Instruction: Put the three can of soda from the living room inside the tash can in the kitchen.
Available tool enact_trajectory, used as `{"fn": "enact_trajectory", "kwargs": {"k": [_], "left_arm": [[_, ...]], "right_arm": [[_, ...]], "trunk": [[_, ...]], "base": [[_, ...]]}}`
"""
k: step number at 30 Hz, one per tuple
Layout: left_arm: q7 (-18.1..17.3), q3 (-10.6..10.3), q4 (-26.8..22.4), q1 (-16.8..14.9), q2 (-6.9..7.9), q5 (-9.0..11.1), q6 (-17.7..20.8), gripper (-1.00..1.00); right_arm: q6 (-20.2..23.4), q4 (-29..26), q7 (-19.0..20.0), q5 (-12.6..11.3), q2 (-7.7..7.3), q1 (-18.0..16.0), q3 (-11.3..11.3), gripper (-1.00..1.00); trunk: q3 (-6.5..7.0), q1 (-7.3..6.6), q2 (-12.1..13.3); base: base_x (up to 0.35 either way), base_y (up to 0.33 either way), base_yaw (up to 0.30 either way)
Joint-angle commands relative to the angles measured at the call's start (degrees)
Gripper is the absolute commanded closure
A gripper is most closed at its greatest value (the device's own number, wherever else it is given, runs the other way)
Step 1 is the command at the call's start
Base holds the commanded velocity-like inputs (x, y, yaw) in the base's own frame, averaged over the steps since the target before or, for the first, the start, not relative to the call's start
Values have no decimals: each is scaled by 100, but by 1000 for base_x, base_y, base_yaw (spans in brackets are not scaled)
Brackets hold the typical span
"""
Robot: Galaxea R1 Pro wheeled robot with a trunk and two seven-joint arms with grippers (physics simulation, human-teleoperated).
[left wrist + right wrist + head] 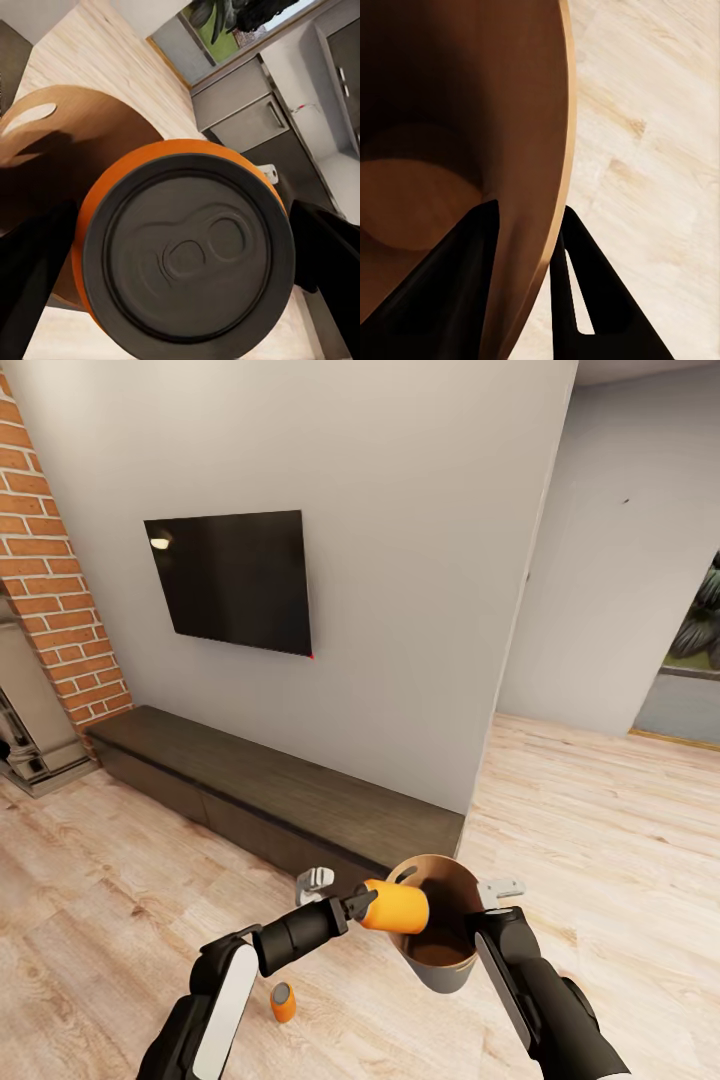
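Over the bin's [440,930] tan-brown mouth we find the left gripper [362,905] clamped on a smooth orange can [396,907], held sideways; right gripper [529,255] pinches the tapered bin's thin rim; a second can [283,1001] stands on pale plank floor [120,880].

I see a smooth orange soda can [396,906] with a matt grey metal-looking top, the pull tab embossed on it. The bin [449,970] looks like matt plastic, pale grey outside, tan-brown inside. The floor [600,820] is light wood plank with visible grain. My gripper fingers [450,292] look matt black.
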Motion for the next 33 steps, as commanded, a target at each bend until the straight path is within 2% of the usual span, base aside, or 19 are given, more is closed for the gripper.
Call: {"fn": "enact_trajectory", "kwargs": {"k": [1, 5, 8, 11, 21, 26, 33], "left_arm": [[9, -1, 3, 0, 0, 3, -3, 100], [22, -60, 7, 0, 0, 3, -6, 100], [134, -354, 8, 0, 0, 3, -12, 100], [332, -453, 9, 0, 0, 8, -15, 100], [509, -519, 1, 0, 0, 15, -24, 100], [516, -522, -6, 0, 0, 18, -33, 100], [517, -522, -22, 0, 0, 20, -35, 100]], "right_arm": [[1, -2, 9, 41, 0, -2, 2, 100], [1, -1, 9, 41, 0, -2, 4, 100], [1, 1, 9, 41, 4, -2, 7, 100], [1, 5, 9, 41, 12, -2, 8, 100], [1, 15, 9, 41, 71, -2, 9, 100], [1, 24, -77, 42, 87, -2, 333, 100], [1, 27, -211, 26, 89, -2, 489, 100]], "trunk": [[1, 0, 0], [1, 0, 0], [1, 0, 0], [1, 0, 0], [1, 0, 0], [1, 0, 0], [1, 0, 0]], "base": [[0, 0, 0], [0, 0, 0], [0, 0, 0], [0, 0, 0], [0, 0, 0], [0, 0, 0], [0, 0, 0]]}}
